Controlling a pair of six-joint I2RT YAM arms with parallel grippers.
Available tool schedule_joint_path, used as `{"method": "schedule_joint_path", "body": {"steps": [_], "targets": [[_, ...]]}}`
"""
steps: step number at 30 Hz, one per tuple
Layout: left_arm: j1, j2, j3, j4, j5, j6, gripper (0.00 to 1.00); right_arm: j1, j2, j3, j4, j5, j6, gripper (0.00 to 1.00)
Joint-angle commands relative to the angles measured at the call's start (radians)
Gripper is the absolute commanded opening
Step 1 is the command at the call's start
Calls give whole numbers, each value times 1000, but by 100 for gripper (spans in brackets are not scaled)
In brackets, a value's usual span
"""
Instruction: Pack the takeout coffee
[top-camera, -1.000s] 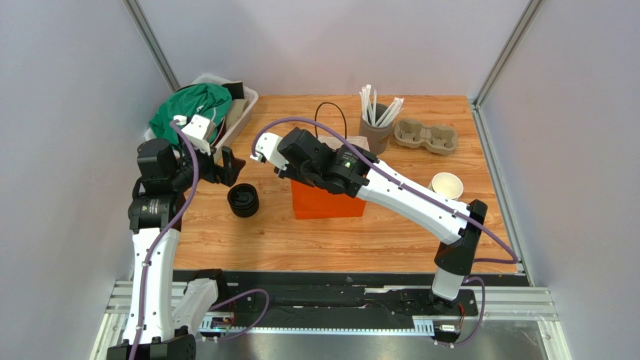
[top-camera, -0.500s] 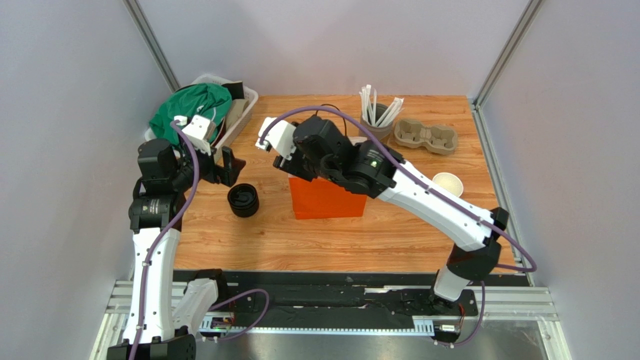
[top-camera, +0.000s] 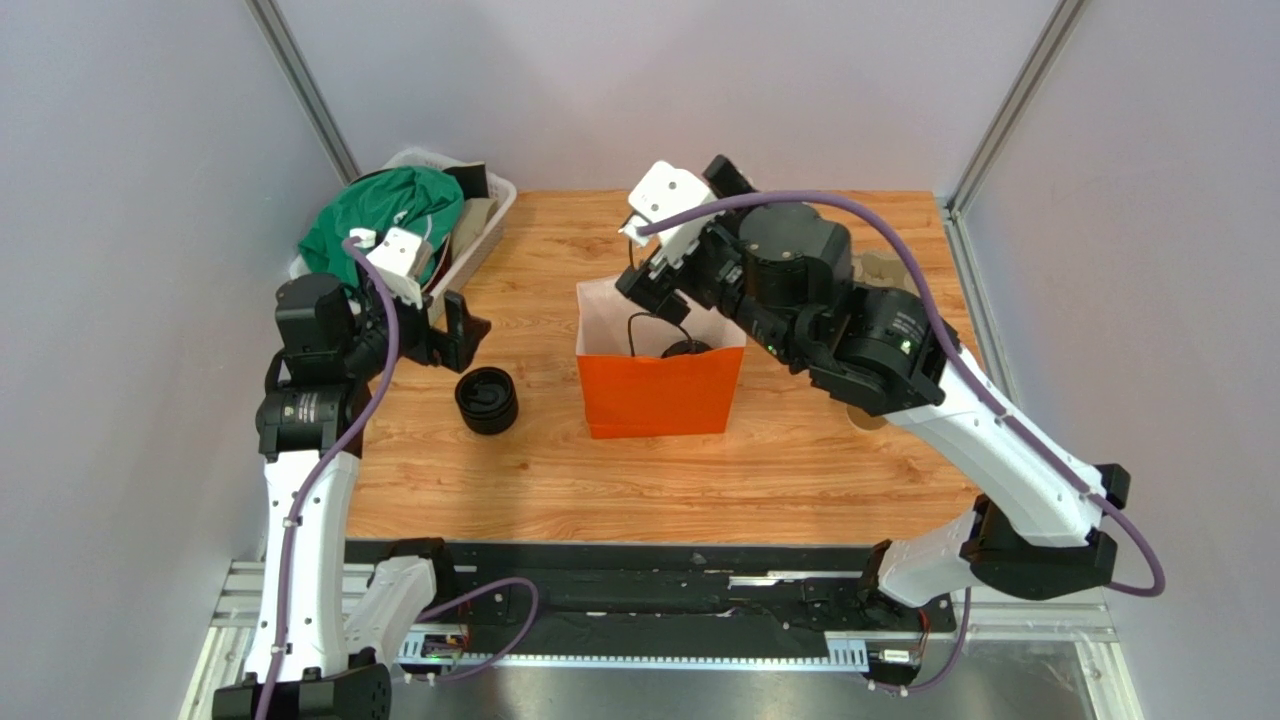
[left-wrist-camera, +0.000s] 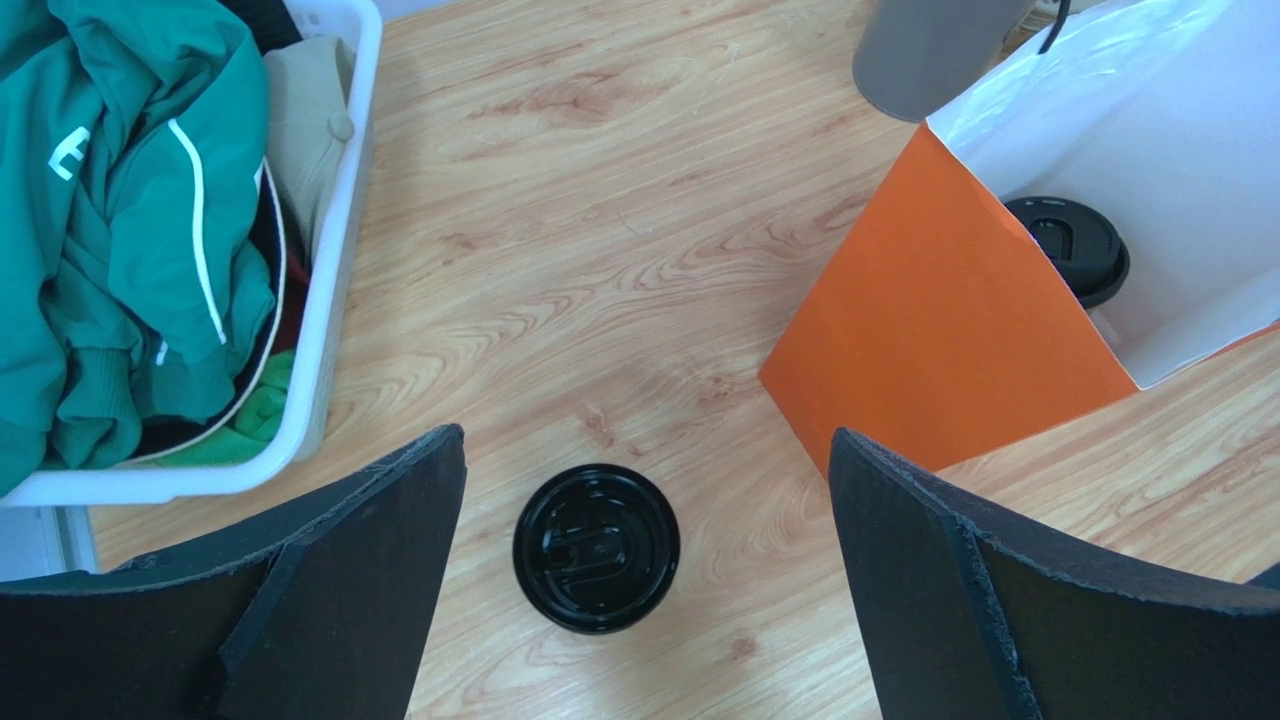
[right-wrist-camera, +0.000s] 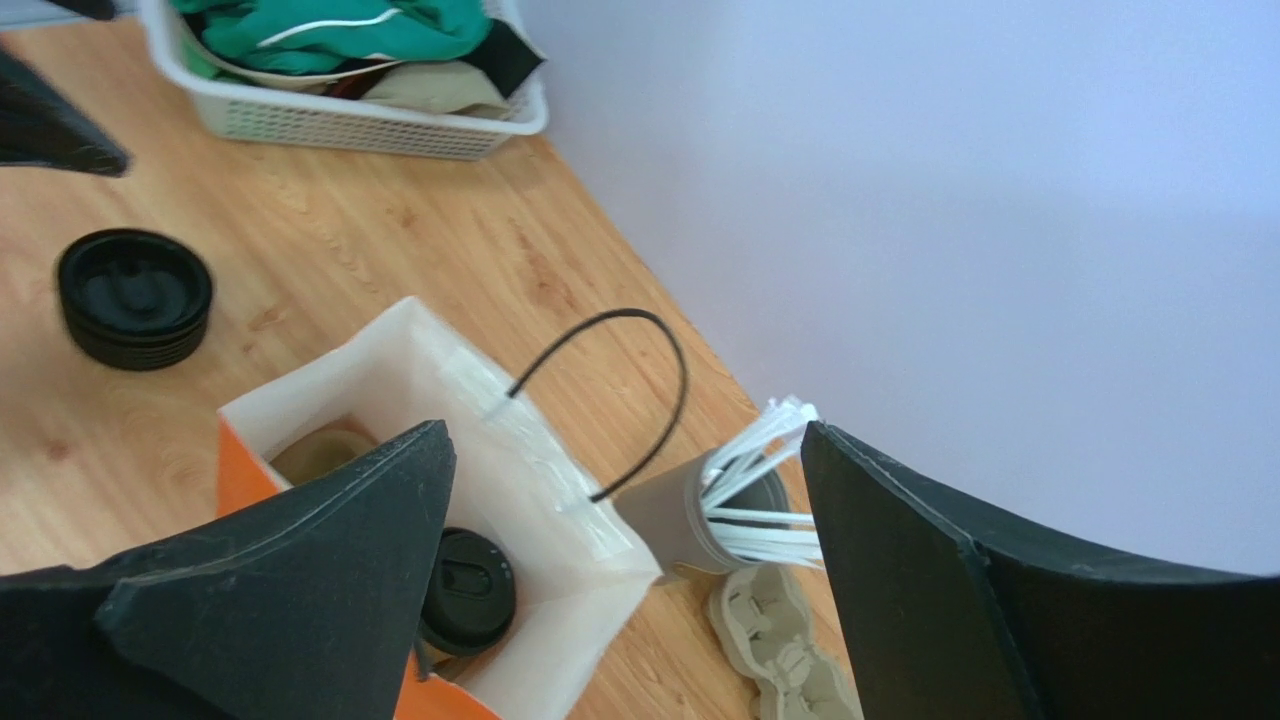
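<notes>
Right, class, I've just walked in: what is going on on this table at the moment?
Two robot arms are packing a drink. The takeout coffee, only its black lid showing, sits inside the open orange paper bag. The right gripper hangs open above the bag's mouth, holding nothing. The left gripper, also open and empty, hovers over the spare black lids lying on the table beside the bag.

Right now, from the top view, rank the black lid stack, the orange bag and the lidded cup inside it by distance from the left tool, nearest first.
1. black lid stack: on the table, right beside the left tool.
2. orange bag: farther to the right.
3. lidded cup: inside the bag, beyond its left wall.
</notes>
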Motion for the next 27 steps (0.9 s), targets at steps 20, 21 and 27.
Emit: {"method": "schedule_joint_path", "body": {"steps": [20, 21, 27], "targets": [[8, -31, 77, -26, -78, 43, 99, -520, -481, -572, 379, -113, 86, 99], [9, -37, 80, -29, -84, 49, 99, -529, -497, -611, 389, -111, 83, 99], [8, -80, 118, -50, -108, 69, 99, -538, -635, -792, 582, -73, 58, 99]]}}
